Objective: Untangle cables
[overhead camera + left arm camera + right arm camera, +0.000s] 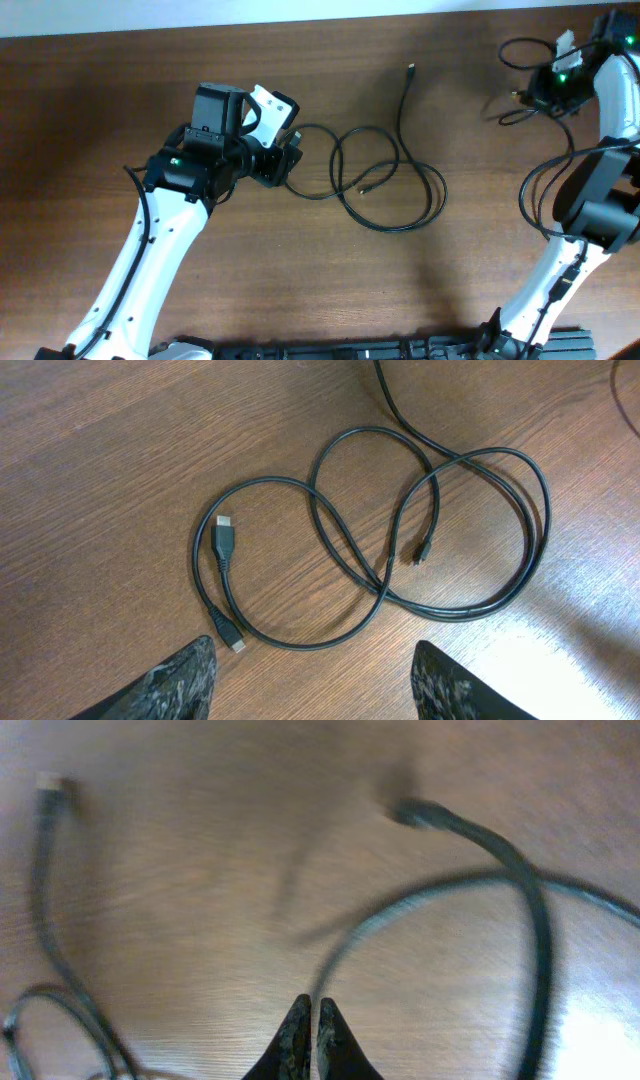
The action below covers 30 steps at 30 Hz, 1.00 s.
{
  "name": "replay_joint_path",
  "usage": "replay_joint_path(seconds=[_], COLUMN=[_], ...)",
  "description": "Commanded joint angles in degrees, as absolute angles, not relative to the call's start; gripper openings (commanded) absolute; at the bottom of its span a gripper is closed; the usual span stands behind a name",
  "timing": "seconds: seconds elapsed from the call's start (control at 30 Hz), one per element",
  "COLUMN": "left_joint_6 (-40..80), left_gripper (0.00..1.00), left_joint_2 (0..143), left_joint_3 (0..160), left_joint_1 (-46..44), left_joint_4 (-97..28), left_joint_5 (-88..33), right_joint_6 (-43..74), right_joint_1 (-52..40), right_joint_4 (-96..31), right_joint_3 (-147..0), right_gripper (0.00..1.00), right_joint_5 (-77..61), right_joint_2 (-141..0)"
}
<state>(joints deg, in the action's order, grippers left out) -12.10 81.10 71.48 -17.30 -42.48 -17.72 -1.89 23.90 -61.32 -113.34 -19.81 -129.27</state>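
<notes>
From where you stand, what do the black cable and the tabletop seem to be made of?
Cable: probably rubber or plastic sheath, matte black, bending in soft loops; plug tip looks metallic, pale and shiny. Table: wood or wood-look laminate, brown streaky grain, slight glare.

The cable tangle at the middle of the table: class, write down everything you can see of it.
The cable tangle is thin, black, rubbery-looking cord lying flat on the wooden table in overlapping loops that cross several times. Four ends show: a larger silver-tipped plug, a smaller plug beside it, a tiny plug inside a loop, and one end stretched away. Only the table seems to touch it.
</notes>
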Motion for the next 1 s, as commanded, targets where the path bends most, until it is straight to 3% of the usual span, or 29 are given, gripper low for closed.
replay_joint_path(seconds=[0.0, 0.17, 0.43, 0.57, 0.6, 0.67, 0.97], left_joint_6=[-11.14, -11.14, -11.16, -11.16, -11.16, -11.16, -11.16], left_gripper=[0.63, 0.64, 0.64, 0.65, 0.65, 0.65, 0.69], left_joint_2=[80.03, 80.03, 80.03, 80.03, 80.03, 80.03, 80.03], left_joint_3=[72.36, 72.36, 72.36, 72.36, 72.36, 72.36, 72.36], left_joint_1=[-17.37, -17.37, -17.37, -17.37, -17.37, -17.37, -17.37], left_joint_4=[-42.35, -42.33, -42.3, -42.3, -42.3, -42.33, -42.33], left_joint_5=[-17.76, -17.76, -17.76, -17.76, -17.74, -17.76, -17.72], right_joint_6=[2.92, 11.73, 12.95, 12.03, 9.82, 4.93, 2.74], right_joint_1=[26.5, 30.92, 33.82, 32.99, 32.62, 32.23, 32.25], right_joint_4=[-62.17, -62.13, -61.54, -61.47, -61.41, -61.82, -62.48], right_joint_3=[-108.9, -101.97, -99.83, -99.85, -99.85, -99.92, -101.89], right_gripper=[0.04, 0.04, 0.05, 0.05, 0.06, 0.18, 0.34], right_joint_5=[-10.33, -1.67, -2.81, -9.78, -13.21, -18.81, -29.87], right_joint_2=[-131.28, -131.31, -131.31, -131.31, -131.31, -131.28, -124.49])
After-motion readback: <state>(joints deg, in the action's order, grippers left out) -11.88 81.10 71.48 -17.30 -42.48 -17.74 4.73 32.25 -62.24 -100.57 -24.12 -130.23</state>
